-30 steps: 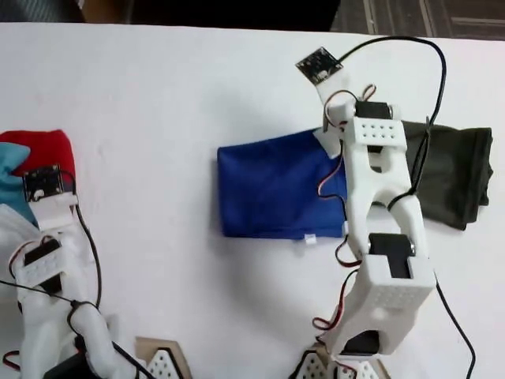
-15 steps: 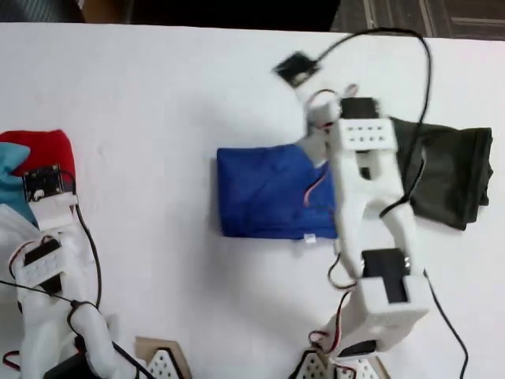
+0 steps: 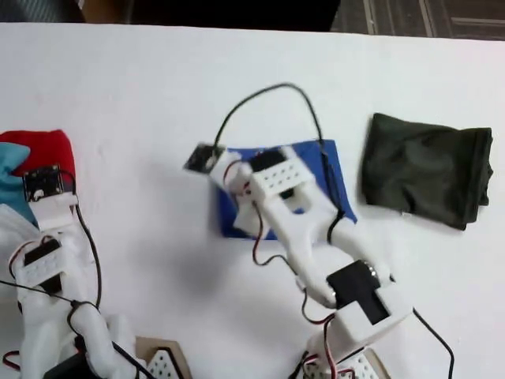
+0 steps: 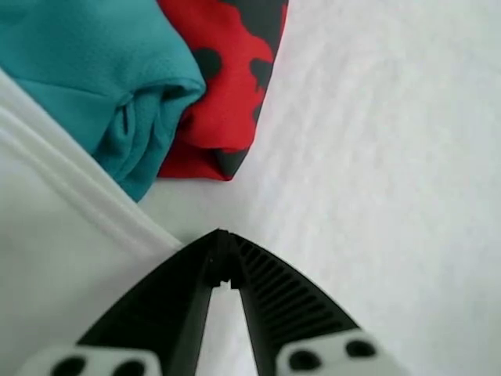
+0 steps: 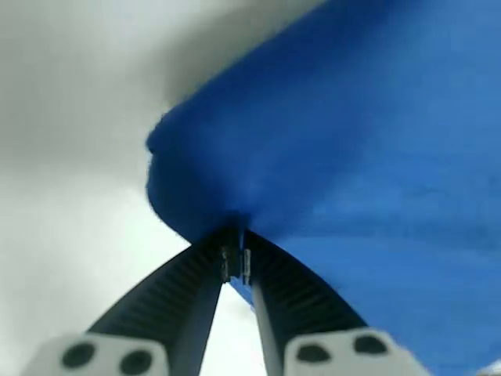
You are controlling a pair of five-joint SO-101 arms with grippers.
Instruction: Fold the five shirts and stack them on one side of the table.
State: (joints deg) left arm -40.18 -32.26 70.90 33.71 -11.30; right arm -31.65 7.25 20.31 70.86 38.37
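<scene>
Right wrist: end effector (image 5: 235,262) closed over blue shirt (image 5: 352,157) | high: dark shirt (image 3: 426,170) apart

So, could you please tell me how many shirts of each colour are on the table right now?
Red shirt with black spots: 1
Teal shirt: 1
White shirt: 1
Blue shirt: 1
Dark green shirt: 1
Total: 5 shirts
</scene>
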